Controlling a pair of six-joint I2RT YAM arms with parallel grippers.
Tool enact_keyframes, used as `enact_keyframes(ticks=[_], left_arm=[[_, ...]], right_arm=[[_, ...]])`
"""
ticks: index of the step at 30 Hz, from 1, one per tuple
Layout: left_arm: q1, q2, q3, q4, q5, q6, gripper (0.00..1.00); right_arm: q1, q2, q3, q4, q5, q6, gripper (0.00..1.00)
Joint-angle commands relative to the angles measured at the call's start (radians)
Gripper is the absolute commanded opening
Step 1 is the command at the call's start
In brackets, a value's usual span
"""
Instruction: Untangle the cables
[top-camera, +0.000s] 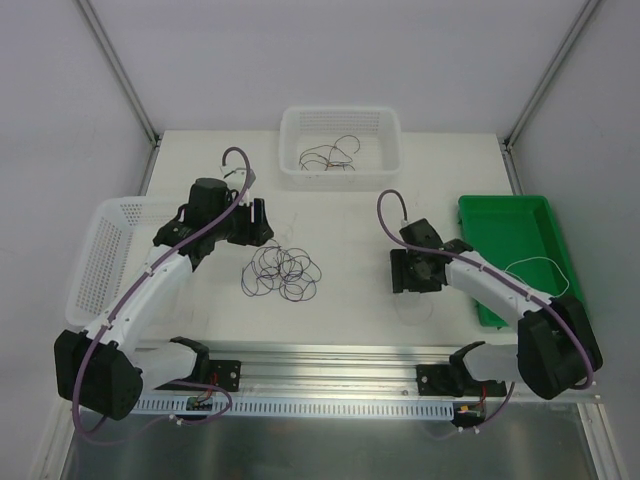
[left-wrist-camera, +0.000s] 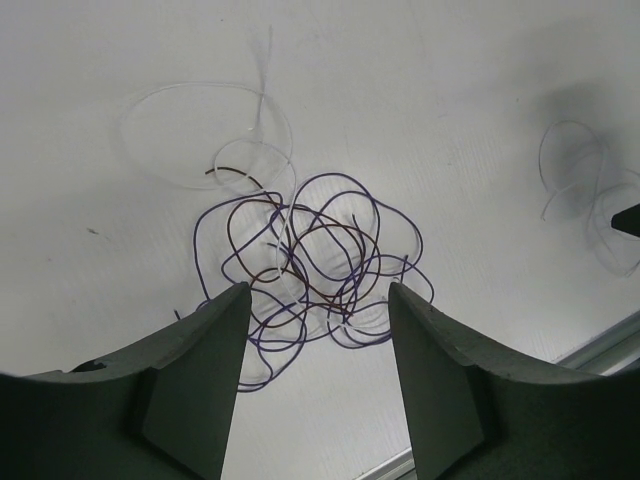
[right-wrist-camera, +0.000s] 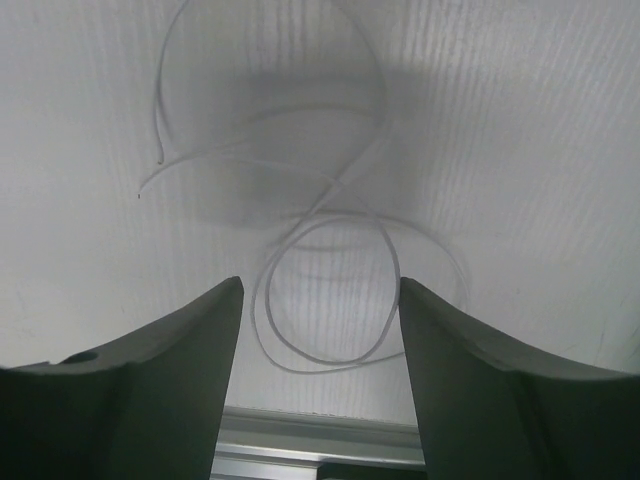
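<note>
Overhead from behind, wrist cameras close above table (top-camera: 345, 222), left shares cables (top-camera: 283, 272)

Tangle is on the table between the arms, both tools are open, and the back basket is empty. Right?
No: the back basket isn't empty. The top view shows a few thin dark wires lying in it. The rest holds: the tangle lies where you say, and the left tool and right tool are open.

A white tabletop (top-camera: 345, 222) carries three containers. A white mesh basket (top-camera: 340, 182) sits at the far edge, centred. A second white mesh basket (top-camera: 98, 250) stands at the left side. A green tray (top-camera: 512, 235) lies on the right. A metal rail (top-camera: 330, 365) runs along the near edge.
</note>
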Motion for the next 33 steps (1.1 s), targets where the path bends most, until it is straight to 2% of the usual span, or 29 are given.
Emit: enact_keyframes(ticks=[1, 10, 14, 15, 18, 19, 23, 25, 30, 33], left_arm=[[0.006, -0.025, -0.001, 0.025, -0.014, 0.010, 0.58], [0.005, -0.021, -0.002, 0.025, -0.011, 0.013, 0.58], [0.005, -0.021, -0.002, 0.023, -0.009, 0.014, 0.57], [0.005, -0.024, -0.002, 0.025, -0.009, 0.013, 0.57], [0.005, -0.026, -0.002, 0.023, -0.010, 0.016, 0.57], [0.005, -0.026, -0.002, 0.023, -0.010, 0.016, 0.57], [0.005, -0.029, -0.004, 0.023, -0.011, 0.017, 0.57], [0.005, -0.028, -0.002, 0.023, -0.010, 0.017, 0.57], [0.005, -0.032, -0.004, 0.023, -0.011, 0.017, 0.58], [0.005, -0.032, -0.004, 0.023, -0.017, 0.019, 0.57]], right_arm=[[0.024, 0.022, 0.025, 0.024, 0.001, -0.011, 0.68], [0.091, 0.155, 0.053, 0.023, 0.056, -0.009, 0.68], [0.119, 0.204, 0.071, 0.015, 0.083, -0.005, 0.63], [0.123, 0.222, 0.073, 0.009, 0.091, -0.003, 0.60], [0.136, 0.249, 0.079, 0.000, 0.117, 0.002, 0.40], [0.139, 0.252, 0.080, -0.002, 0.131, 0.005, 0.28], [0.140, 0.230, 0.088, -0.025, 0.151, 0.000, 0.06], [0.140, 0.209, 0.103, -0.054, 0.171, -0.006, 0.01], [0.137, 0.071, 0.198, -0.181, 0.247, -0.031, 0.01], [0.111, -0.007, 0.313, -0.277, 0.345, -0.072, 0.01]])
